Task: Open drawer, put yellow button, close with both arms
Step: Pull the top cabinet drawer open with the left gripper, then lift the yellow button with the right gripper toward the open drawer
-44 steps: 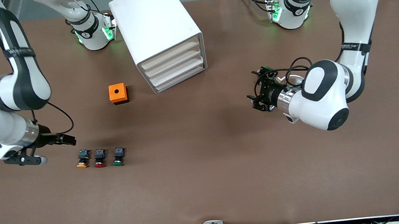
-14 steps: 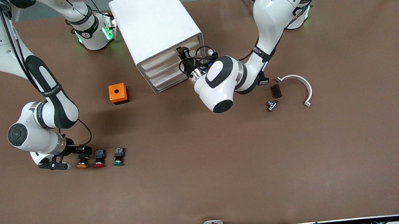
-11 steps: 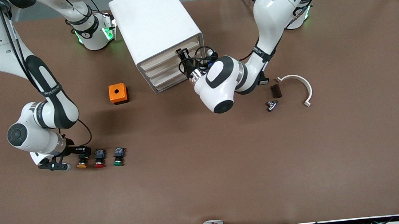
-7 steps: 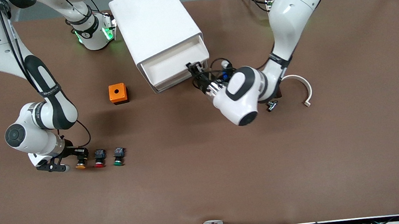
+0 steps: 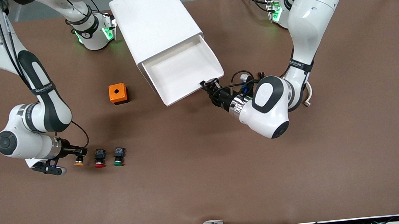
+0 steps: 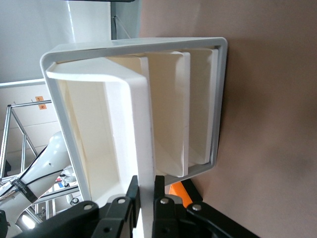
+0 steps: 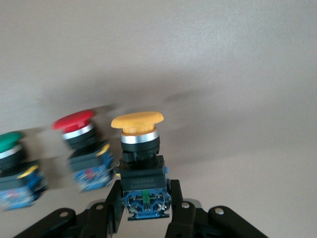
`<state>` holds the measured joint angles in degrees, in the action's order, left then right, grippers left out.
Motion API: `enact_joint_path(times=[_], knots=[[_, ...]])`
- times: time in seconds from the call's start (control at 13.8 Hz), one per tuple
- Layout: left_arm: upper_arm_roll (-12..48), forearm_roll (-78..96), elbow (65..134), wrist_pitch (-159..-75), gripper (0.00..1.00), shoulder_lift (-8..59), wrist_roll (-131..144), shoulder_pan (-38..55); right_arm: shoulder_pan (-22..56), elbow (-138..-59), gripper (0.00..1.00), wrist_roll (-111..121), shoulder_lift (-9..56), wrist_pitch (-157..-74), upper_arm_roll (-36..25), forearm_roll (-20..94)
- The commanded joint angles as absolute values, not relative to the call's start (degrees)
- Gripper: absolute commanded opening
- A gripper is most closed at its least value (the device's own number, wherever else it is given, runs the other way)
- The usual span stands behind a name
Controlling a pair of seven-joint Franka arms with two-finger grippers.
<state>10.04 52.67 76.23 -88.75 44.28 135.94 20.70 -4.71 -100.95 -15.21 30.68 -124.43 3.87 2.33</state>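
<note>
Right wrist view: right gripper [image 7: 144, 206] is clamping its fingers on the small yellow-capped push button [image 7: 140, 159], barely lifted over the right arm's side of the desk, so its thin hold is risking a slip. Left gripper [image 5: 209, 87] is pinching the wide white plastic top drawer [image 5: 181, 74], risking dragging the white boxy cabinet [image 5: 154, 21].

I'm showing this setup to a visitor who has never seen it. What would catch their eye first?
Probably the top drawer of the white cabinet, pulled wide open, with the left gripper shut on its front lip. Next, the right gripper at the right arm's end of the table, shut on the yellow button, beside the red button and green button. An orange box sits beside the cabinet.
</note>
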Motion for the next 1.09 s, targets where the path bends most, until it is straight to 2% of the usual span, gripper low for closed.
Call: enact_joint_path(times=[0.0,0.07,0.36,0.58,0.8,1.02], knots=[[9.23,52.38,74.62,-88.59,0.9,44.74,133.42,20.57,-3.25,-100.63,0.04,-19.86,26.64,-120.68,3.78,3.08],[8.71,52.47,74.62,-88.59,0.99,44.65,133.42,20.57,-2.82,-100.63,0.04,-22.21,25.41,-119.19,3.78,3.08],[6.95,52.38,73.05,-88.68,1.0,44.12,132.45,20.39,2.53,-100.46,0.04,-36.79,18.04,-110.32,3.78,3.08],[1.51,52.21,72.51,-88.07,1.0,42.11,126.24,20.22,7.36,-100.46,0.04,-49.61,13.9,-106.09,3.96,3.16],[-3.41,49.07,72.51,-87.37,1.0,38.77,118.16,20.21,12.11,-100.28,0.04,-62.01,10.91,-105.47,4.04,5.52],[-3.87,33.89,72.6,-87.45,0.99,35.96,109.98,20.22,17.47,-100.28,0.04,-73.43,8.97,-106.17,4.04,8.61]])
